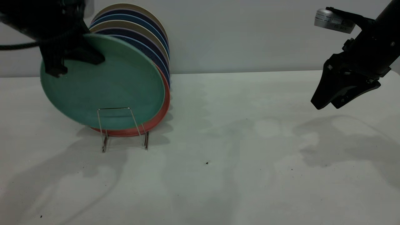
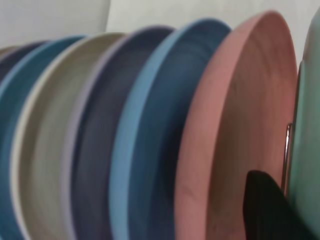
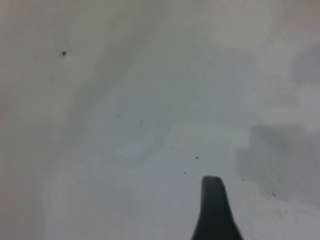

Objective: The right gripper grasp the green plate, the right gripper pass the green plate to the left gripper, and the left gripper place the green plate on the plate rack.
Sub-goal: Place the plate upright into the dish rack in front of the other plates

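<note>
Handover done | left tool grips green plate rim, being lowered into plate rack front; release pending | right tool empty, aperture unclear, far right above worktop

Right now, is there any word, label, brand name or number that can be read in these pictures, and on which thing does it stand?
None can be read.
The silver cylinder above the right claw has a dark ribbed patch, too blurred to tell if it is text.
The green plate, the stacked plates and the table show no writing.
</note>
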